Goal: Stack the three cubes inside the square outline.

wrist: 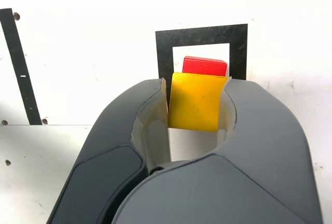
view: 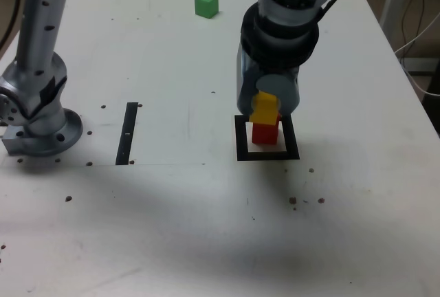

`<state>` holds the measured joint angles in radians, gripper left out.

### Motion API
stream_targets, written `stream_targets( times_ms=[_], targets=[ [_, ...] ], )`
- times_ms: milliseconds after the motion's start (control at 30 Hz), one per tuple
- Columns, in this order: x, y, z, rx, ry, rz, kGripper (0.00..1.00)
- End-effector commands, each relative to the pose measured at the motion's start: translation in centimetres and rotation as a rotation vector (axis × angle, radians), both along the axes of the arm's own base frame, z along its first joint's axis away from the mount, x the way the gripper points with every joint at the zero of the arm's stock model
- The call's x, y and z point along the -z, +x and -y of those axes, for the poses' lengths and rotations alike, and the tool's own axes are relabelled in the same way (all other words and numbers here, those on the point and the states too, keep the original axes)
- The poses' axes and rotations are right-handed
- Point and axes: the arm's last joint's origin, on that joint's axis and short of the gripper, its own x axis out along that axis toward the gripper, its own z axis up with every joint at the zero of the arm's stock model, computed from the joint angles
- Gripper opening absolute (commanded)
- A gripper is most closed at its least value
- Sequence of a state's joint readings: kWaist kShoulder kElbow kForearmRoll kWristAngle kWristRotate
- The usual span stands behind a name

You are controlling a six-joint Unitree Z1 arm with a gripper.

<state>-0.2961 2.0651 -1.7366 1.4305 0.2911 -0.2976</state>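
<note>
Across the white table (view: 206,228) you have the arm's grey base (view: 38,115) bolted at the exterior view's left, and the arm itself reaching down from the top of that view to the square outline (view: 240,139), which lies right of centre. Your gripper (view: 265,108) points downward over that outline, and its dark fingers (wrist: 259,130) are clenched on the yellow cube (view: 265,111); the wrist view shows the cube pinched between the two pale inner pads, one on each side. You can see the yellow cube sitting directly above the red cube (view: 265,133), close enough that the two look to be touching in the exterior view, though you cannot tell for certain whether the yellow one's weight rests on it. The red cube stands on the pale centre of the black frame, inside the border, and in the wrist view its top edge peeks out just beyond the yellow block. A narrow black strip (view: 128,133) lies flat on the table between the base and the outline, well apart from both cubes. Your green cube (view: 206,4) sits alone near the far edge of the table, well away from the outline and the gripper. Small dark specks are scattered over the table surface nearer the camera.
</note>
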Motion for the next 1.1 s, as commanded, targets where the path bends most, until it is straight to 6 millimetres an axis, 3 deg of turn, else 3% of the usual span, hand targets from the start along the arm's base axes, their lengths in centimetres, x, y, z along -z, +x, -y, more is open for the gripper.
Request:
stream_targets(
  times_ms=[0, 633, 900, 1067],
  targets=[
    [0.34, 0.05, 0.06, -0.004, 0.002, 0.004, 0.28],
    [0.48, 0.19, -0.15, -0.012, 0.009, 0.035, 0.31],
    [0.75, -0.08, -0.23, -0.011, 0.014, 0.019, 0.36],
    [0.73, -0.13, -0.24, -0.010, 0.015, 0.016, 0.45]
  ],
)
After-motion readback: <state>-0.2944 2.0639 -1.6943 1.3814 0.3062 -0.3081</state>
